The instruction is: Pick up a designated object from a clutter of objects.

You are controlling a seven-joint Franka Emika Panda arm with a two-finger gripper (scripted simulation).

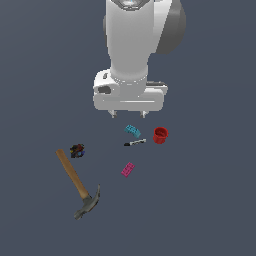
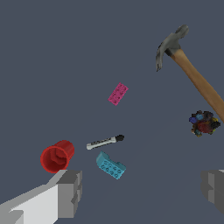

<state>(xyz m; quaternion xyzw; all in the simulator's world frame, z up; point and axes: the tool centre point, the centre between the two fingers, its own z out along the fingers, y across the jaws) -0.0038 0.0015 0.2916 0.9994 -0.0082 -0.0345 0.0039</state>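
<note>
Gripper open, empty, above clutter: one marker pen, one teal brick nearest; one red cup, pink brick, hammer, multicoloured item beyond.

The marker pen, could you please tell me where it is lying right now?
In the exterior view the marker pen lies flat near the middle, just below the teal brick and to the exterior view's left of the red cup, with the pink brick farther below.
</note>
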